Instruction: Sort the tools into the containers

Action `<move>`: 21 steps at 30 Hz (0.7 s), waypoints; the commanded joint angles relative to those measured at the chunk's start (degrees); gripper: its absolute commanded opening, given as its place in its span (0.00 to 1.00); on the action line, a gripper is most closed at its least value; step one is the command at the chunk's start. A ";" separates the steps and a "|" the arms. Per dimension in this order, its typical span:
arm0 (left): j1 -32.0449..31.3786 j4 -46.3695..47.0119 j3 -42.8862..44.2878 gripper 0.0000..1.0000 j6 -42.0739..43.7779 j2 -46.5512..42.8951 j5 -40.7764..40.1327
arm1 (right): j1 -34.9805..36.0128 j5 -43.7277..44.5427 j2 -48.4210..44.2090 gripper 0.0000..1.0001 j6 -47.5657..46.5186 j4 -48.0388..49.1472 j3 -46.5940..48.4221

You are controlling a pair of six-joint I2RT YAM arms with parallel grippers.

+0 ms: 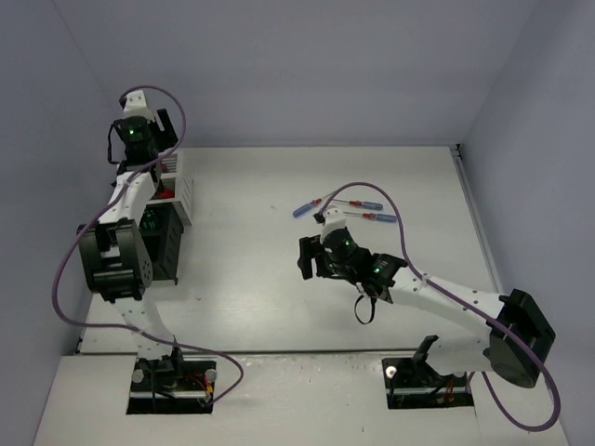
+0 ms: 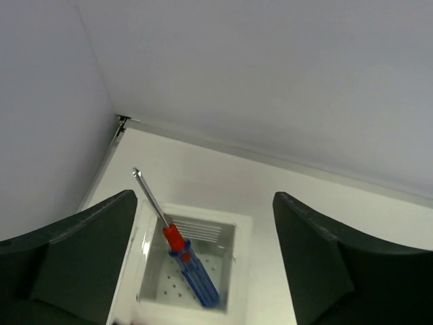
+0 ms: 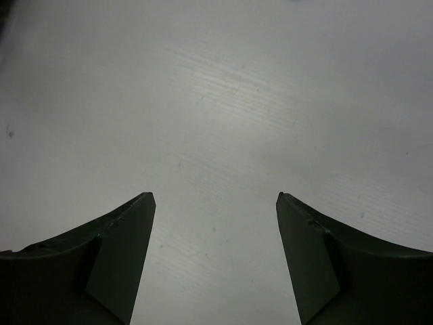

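In the left wrist view a blue and red screwdriver [image 2: 189, 264] leans inside a white bin [image 2: 243, 271], its shaft sticking out over the far left corner. My left gripper [image 2: 203, 196] is open and empty above that bin. In the top view it [image 1: 165, 130] is at the far left, over the white bin [image 1: 183, 186]. Three blue and red screwdrivers [image 1: 307, 207] [image 1: 364, 203] [image 1: 379, 218] lie on the table mid-right. My right gripper [image 1: 307, 258] is open and empty, just in front of them, over bare table [image 3: 216, 101].
A black bin [image 1: 160, 243] stands in front of the white one along the left edge, partly hidden by the left arm. Something red [image 1: 165, 193] shows in the white bin. Walls close the table at the back and both sides.
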 commanded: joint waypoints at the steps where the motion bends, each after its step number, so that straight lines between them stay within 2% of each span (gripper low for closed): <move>1: -0.32 2.35 -3.54 0.81 -5.21 -17.03 2.97 | -1.18 16.22 7.63 0.71 7.68 0.95 9.79; 4: -1.21 -5.27 -5.63 0.85 -8.76 -24.48 4.13 | -4.03 19.92 17.67 0.72 12.00 0.06 17.01; 6: -2.10 -15.00 -6.79 0.86 -10.10 -28.57 5.21 | -5.93 20.68 23.17 0.71 14.63 -1.51 22.71; 9: -2.43 -22.98 -12.12 0.86 -14.35 -36.15 9.18 | -7.61 23.16 31.06 0.71 18.20 -5.16 32.51; 13: -5.74 -31.40 -19.90 0.86 -13.82 -44.13 9.53 | -8.40 30.35 39.23 0.71 21.67 -11.23 42.09; 14: -7.38 -31.94 -20.83 0.86 -13.47 -44.89 9.37 | -8.57 30.61 40.56 0.71 21.98 -11.96 44.74; 15: -11.88 -33.20 -23.95 0.86 -12.54 -46.93 8.98 | -9.12 31.35 44.17 0.70 22.85 -13.91 47.93; 18: -17.20 -32.75 -30.11 0.85 -11.97 -49.45 8.62 | -10.27 32.53 49.25 0.70 24.53 -15.84 53.37; 21: -19.05 -32.28 -34.75 0.86 -11.50 -51.57 8.12 | -11.71 31.73 53.01 0.69 26.00 -17.16 56.74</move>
